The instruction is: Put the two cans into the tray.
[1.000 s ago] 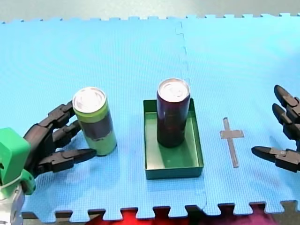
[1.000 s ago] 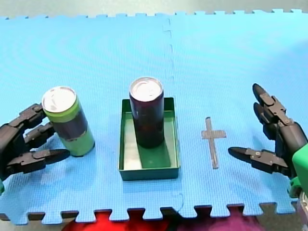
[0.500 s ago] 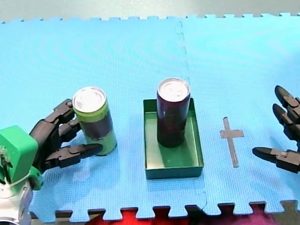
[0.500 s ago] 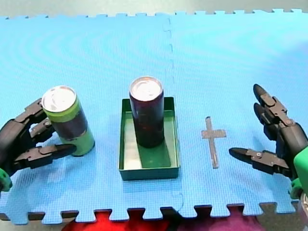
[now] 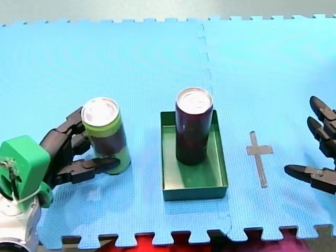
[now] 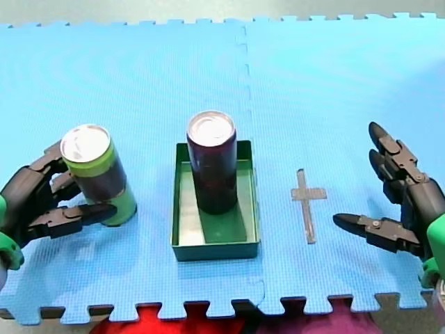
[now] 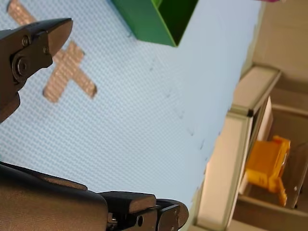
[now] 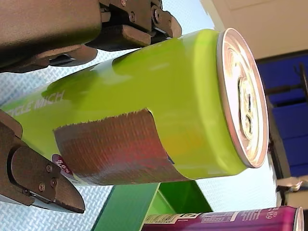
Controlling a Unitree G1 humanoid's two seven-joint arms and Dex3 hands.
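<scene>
On the blue foam mat (image 5: 131,58), left of the green tray (image 5: 195,192), the green can (image 5: 106,135) is stood upright and is clasped by the left hand (image 5: 65,155), fingers behind, thumb in front. Inside the tray the dark purple can (image 5: 193,128) is stood upright. Beside the tape cross (image 5: 259,157), the right hand (image 6: 402,209) is held empty.

green can (image 8: 144,110), held between robot hand (image 8: 53,29) fingers (image 8: 38,178)

Perhaps "GLE MICH" on green can (image 8: 187,91)
</scene>
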